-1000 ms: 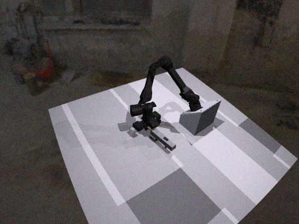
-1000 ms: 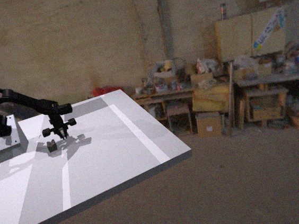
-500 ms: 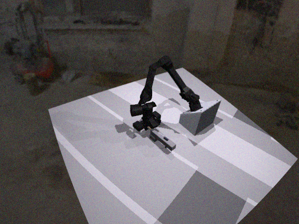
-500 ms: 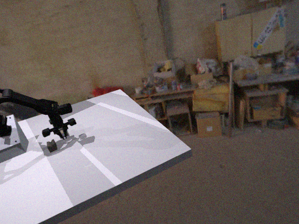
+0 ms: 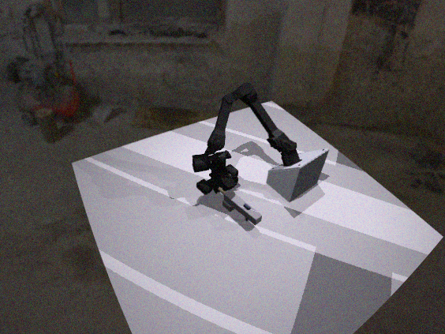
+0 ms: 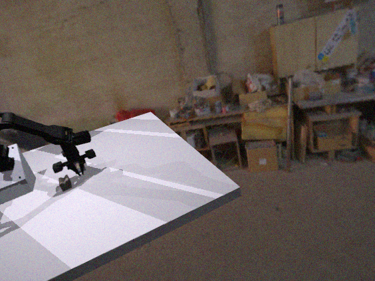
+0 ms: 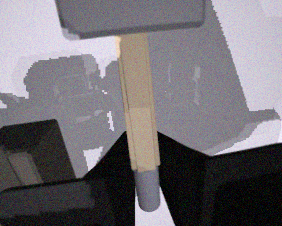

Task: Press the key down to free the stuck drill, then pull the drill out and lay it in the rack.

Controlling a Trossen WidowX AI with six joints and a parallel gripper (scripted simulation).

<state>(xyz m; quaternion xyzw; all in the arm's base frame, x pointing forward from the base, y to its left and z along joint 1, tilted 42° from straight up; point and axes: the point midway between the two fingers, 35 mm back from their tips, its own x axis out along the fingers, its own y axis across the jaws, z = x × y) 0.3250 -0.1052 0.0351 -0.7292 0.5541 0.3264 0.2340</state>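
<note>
Rough plaster walls stand behind a pale worktop (image 5: 166, 277) (image 6: 133, 213) streaked with light. Near its middle, the hand (image 5: 218, 188) (image 6: 80, 173) (image 7: 138, 135) is clenched on a tan-shafted, grey-tipped piece (image 5: 222, 190) (image 6: 77, 167) (image 7: 138, 100), probably the drill, running up to a grey block (image 5: 242, 209) (image 6: 65, 183) (image 7: 132, 17). Freeing or drawing it out seems the step in hand; next calls for a straight, steady pull. I cannot make out key or rack for certain.

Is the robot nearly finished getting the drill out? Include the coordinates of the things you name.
Partly! Done: the fingers (image 5: 219, 190) (image 6: 80, 174) are shut on the tan drill (image 5: 221, 190) (image 6: 78, 167) (image 7: 138, 100). I can't tell whether the key was pressed. In hand: pulling, it seems; the drill's far end meets the gray block (image 5: 237, 207) (image 6: 65, 183) (image 7: 132, 17). Left: getting it fully out and laying it in the rack, which I can't make out.
</note>
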